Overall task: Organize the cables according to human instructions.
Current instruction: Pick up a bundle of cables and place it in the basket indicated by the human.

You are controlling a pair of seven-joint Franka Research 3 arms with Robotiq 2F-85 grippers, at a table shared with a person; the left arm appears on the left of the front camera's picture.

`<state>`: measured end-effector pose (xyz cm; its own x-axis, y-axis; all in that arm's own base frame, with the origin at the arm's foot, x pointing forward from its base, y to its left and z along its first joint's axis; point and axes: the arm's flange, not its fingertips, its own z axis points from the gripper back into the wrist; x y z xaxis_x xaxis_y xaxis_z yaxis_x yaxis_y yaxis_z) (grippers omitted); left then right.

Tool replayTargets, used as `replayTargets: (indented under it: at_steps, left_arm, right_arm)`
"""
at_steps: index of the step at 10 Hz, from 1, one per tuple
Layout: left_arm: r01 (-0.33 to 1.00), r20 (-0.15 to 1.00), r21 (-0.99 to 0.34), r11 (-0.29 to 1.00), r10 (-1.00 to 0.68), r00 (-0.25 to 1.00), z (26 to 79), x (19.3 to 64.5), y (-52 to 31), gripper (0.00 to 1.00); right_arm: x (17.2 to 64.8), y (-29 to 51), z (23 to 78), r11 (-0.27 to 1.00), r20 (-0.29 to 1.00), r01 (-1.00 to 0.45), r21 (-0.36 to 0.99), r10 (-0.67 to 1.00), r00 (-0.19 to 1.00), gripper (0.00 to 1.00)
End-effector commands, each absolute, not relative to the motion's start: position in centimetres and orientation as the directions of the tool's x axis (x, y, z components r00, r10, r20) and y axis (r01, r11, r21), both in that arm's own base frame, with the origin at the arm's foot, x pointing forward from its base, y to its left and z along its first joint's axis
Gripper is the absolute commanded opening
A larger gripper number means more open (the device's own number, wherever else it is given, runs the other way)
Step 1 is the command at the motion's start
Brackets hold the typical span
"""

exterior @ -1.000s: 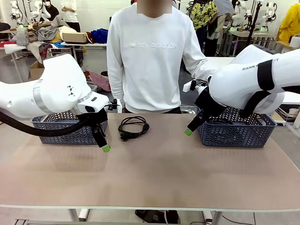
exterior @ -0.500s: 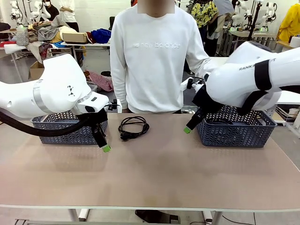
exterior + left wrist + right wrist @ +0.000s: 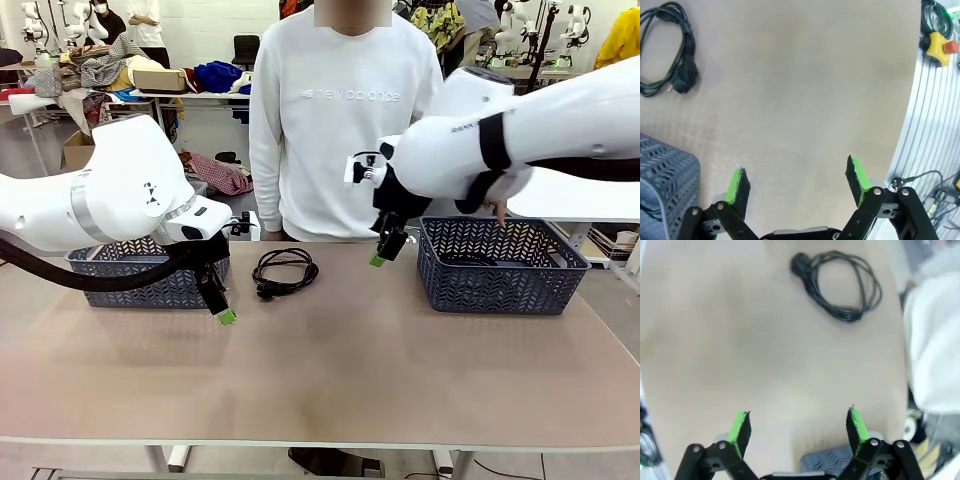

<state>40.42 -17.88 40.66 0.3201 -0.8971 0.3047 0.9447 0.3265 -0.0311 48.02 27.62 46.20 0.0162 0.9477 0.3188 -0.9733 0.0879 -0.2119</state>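
Note:
One coiled black cable lies on the table near the far edge, in front of the person; it also shows as a coil in the left wrist view and as a loop in the right wrist view. Another dark cable lies inside the right basket. My left gripper hangs open well above the table, left of and nearer than the coil. My right gripper is open in the air, right of the coil and left of the right basket. Nothing is between either pair of fingers.
A dark blue mesh basket stands at the right, another basket at the left behind my left arm. The person's hand points down over the right basket. The person stands at the far edge.
My right arm has swung left and up, carrying its gripper from the right basket's front corner toward the cable. The person's hand now shows above the right basket. The left arm is still.

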Motion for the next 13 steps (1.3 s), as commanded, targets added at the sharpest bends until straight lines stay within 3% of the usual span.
replayTargets:
  at_steps: [1, 4, 13]
  left_arm:
    - [0.942, 0.306, -0.034, 0.333, -0.894, 0.327, 40.7, 40.4, -17.7, 1.0]
    - [0.942, 0.306, -0.034, 0.333, -0.894, 0.327, 40.7, 40.4, -17.7, 1.0]
    - [0.942, 0.306, -0.034, 0.333, -0.894, 0.327, 40.7, 40.4, -17.7, 1.0]
  right_arm:
    - [50.5, 28.1, 46.2, -0.142, 0.3, -0.972, -0.19, 0.934, -0.195, 1.0]
    - [52.0, 29.8, 45.3, -0.336, 0.226, -0.929, -0.157, 0.903, -0.364, 1.0]
    - [51.8, 30.5, 44.5, -0.32, 0.222, -0.935, -0.152, 0.911, -0.348, 1.0]
